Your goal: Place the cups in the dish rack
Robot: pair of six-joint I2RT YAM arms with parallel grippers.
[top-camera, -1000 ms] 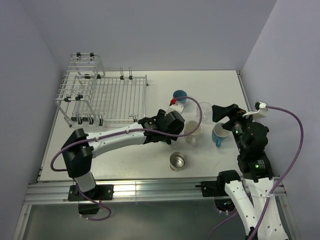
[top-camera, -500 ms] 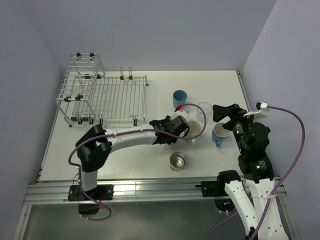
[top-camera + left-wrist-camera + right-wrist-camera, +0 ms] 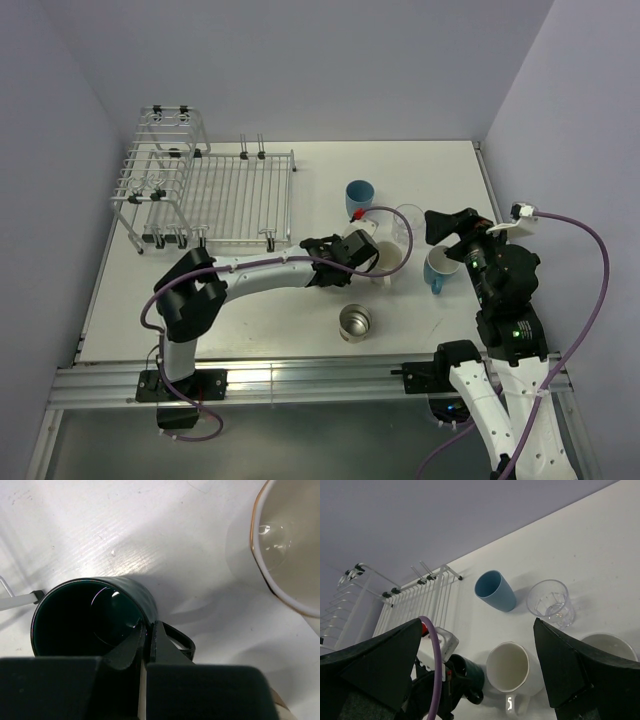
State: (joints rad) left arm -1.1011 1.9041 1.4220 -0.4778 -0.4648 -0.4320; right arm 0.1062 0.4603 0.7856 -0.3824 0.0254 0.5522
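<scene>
My left gripper point(image 3: 148, 630) is shut on the rim of the dark teal mug point(image 3: 90, 620), beside its handle, one finger inside and one outside. In the top view the gripper point(image 3: 345, 250) covers that mug, which stands on the table. Right beside it is the cream mug point(image 3: 388, 258). The blue tumbler point(image 3: 359, 194) and the clear glass point(image 3: 408, 218) stand behind them. A blue mug with a white inside point(image 3: 438, 268) sits under my right gripper point(image 3: 450, 225), which hangs open and holds nothing. The steel cup point(image 3: 355, 322) stands near the front edge. The dish rack point(image 3: 215, 195) holds no cups.
The rack's taller basket section point(image 3: 165, 150) is at its left end, close to the left wall. A purple cable point(image 3: 385, 215) loops over the left wrist. The right arm's base point(image 3: 505, 340) stands at the table's right front.
The left arm came down beside the cream mug, and its jaws closed on the teal mug's rim. The right arm has not moved.
</scene>
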